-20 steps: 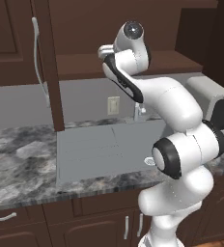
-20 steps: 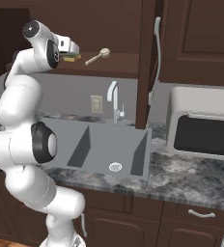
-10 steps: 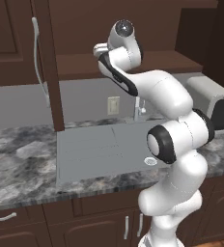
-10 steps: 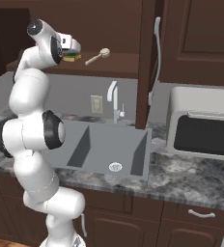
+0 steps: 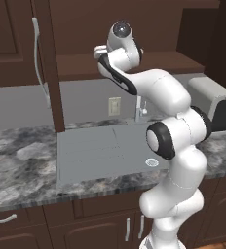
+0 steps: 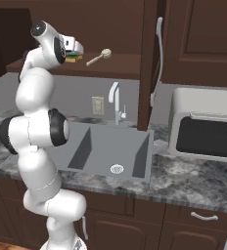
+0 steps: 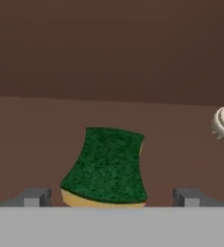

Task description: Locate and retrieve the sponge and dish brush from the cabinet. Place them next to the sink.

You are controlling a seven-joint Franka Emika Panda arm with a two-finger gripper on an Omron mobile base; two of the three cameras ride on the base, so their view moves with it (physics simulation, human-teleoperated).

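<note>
Jaws: your gripper point(image 7: 112, 197) stands wide open, one finger tip either side of the sponge point(image 7: 105, 165), holding nothing yet.
Sponge: it lies flat on the cabinet point(image 6: 110, 66) shelf, green side up, between the tips and close in front of the hand.
Why so placed: you have the hand level with the shelf and lined up on the sponge's long axis, so I judge the tips are set to close across its narrower width.
Dish brush: the dish brush point(image 6: 99, 56) rests on the same shelf, just beyond the sponge on the side toward the door, not touching it.
Sink: the sink point(image 5: 105, 151) sits below in the grey stone table point(image 5: 17, 165), well apart from the shelf; both things are yet to go there.
Hand view gives you: the sponge's position between the tips, plus the bristled rim of the brush head at the right edge.
Right base view gives you: the whole brush with its handle, and the cabinet door's pale handle point(image 6: 159, 53).
Left base view gives you: the arm's own upper links cover the hand and the sponge, so don't judge the grasp from there.
</note>
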